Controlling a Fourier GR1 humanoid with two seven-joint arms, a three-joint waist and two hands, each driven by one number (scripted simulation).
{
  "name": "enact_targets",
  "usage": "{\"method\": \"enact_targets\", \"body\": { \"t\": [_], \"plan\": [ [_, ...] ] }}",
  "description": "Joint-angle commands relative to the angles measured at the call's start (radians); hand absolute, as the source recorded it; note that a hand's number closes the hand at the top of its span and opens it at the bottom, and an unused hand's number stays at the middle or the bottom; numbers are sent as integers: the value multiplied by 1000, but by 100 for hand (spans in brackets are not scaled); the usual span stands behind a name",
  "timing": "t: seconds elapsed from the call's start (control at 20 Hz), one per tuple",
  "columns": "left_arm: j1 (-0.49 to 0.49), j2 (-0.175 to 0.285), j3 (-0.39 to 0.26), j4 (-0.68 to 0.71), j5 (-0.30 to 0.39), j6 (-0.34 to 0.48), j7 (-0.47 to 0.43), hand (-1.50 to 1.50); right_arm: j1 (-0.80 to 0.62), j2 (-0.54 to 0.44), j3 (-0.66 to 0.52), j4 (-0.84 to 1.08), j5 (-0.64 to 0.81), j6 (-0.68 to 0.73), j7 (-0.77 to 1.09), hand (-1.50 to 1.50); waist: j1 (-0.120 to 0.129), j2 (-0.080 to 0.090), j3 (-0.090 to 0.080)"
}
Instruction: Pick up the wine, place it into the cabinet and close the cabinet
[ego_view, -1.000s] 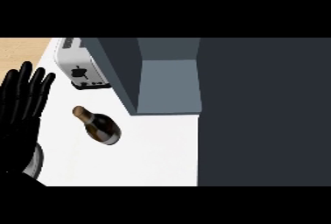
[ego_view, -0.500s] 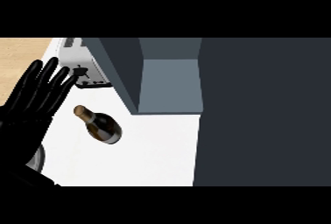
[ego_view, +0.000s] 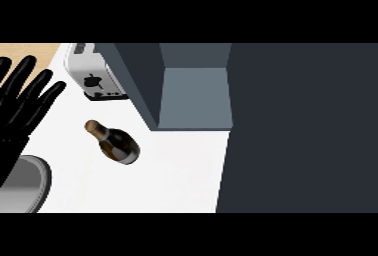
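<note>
Down at the near left corner, nearer than the wine bottle (ego_view: 116, 143), a round grey dish sits on the white bench (ego_view: 177, 175). The bottle stands upright out on the bare bench top. Its fat dark end is down and its gold top points up. The left hand (ego_view: 18, 117) is black and sits to the left of the bottle, not touching it. Its fingers are straight and spread wide, holding nothing. Farther back than the bottle stands a silver toaster (ego_view: 92, 75). Back and to the right of the bottle is the open grey cabinet (ego_view: 193, 97). A big dark panel (ego_view: 303, 125) fills the right side. A strip of tan floor (ego_view: 29, 50) shows at the far left.
</note>
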Motion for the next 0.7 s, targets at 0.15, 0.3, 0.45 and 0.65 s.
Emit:
{"method": "enact_targets", "body": {
  "t": [0.15, 0.3, 0.45, 0.65],
  "plan": [
    [-59, 45, 19, -102, 34, 118, 172, -150, -33, 11, 87, -166, 115, -88, 139, -150, 1, -1, 0],
    [-12, 41, 45, -42, 37, 25, 97, -150, -48, 4, 132, -178, 151, -115, 175, -150, -1, -1, -1],
    [4, 9, 12, 3, -20, 21, 61, -150, -74, -24, 79, -182, 101, -118, 188, -150, -4, 1, 0],
    [-52, 29, 36, 27, -29, 58, 89, -150, -111, -30, 139, -218, 157, -163, 246, -150, -9, -1, -1]
  ]
}}
